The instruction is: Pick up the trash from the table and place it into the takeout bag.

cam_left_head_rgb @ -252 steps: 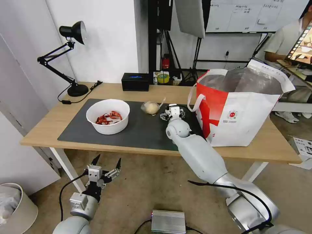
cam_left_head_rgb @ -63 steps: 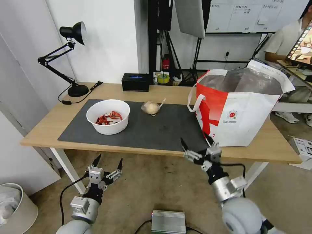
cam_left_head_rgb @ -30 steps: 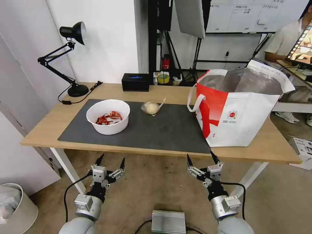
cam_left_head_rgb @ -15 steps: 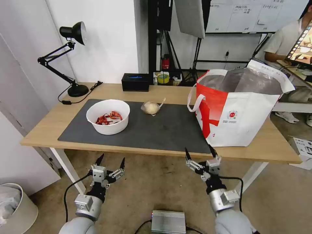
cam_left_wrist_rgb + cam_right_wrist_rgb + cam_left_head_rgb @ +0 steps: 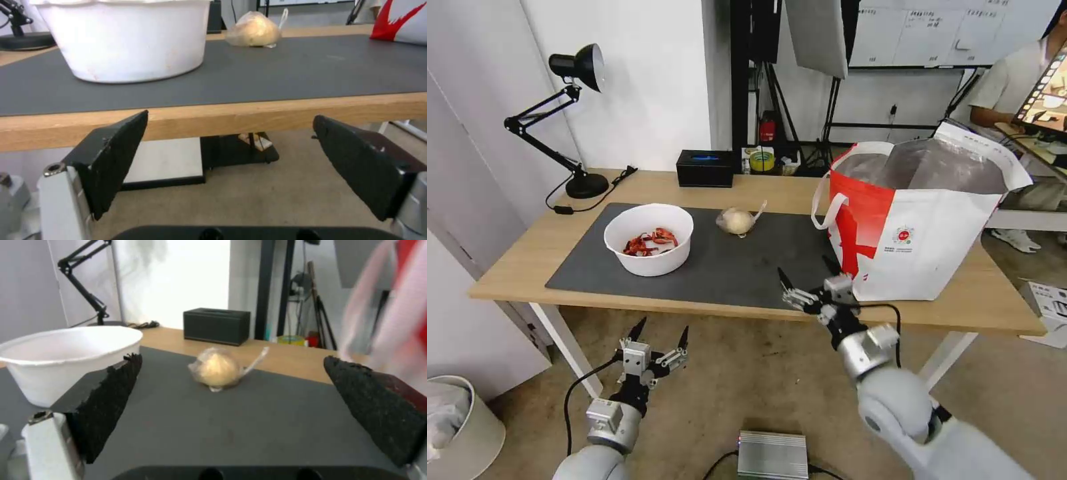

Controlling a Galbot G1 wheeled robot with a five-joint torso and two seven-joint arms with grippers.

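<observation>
Here the right tool (image 5: 809,278) hangs over the near edge of the surface (image 5: 527,263), its fingers spread wide and holding nothing, just beside the lower front corner of the takeout bag (image 5: 934,220). From the head camera the white bowl (image 5: 648,239) shows red scraps inside; both wrist cameras catch it from the side, so its contents are hidden there. The right wrist camera looks low across the dark mat (image 5: 231,420) and frames the clear bag with the beige lump (image 5: 217,368) between its two black fingers (image 5: 109,400), with the bowl (image 5: 66,356) off to one side and the black box (image 5: 217,326) on bare wood behind. The left tool (image 5: 660,337) sits below the surface's front edge, well apart from everything on it, also spread wide and empty; its wrist camera sees the wooden edge (image 5: 267,115) from the front, the bowl's outer wall (image 5: 129,40) and the lump bag (image 5: 254,30) farther back.

The mat lies bare between the right tool and the lump bag (image 5: 737,220), and between bowl and takeout bag. The takeout bag stands upright on the surface's right part, mouth open, touching the mat's right border. The desk lamp (image 5: 570,120) occupies the far left corner.
</observation>
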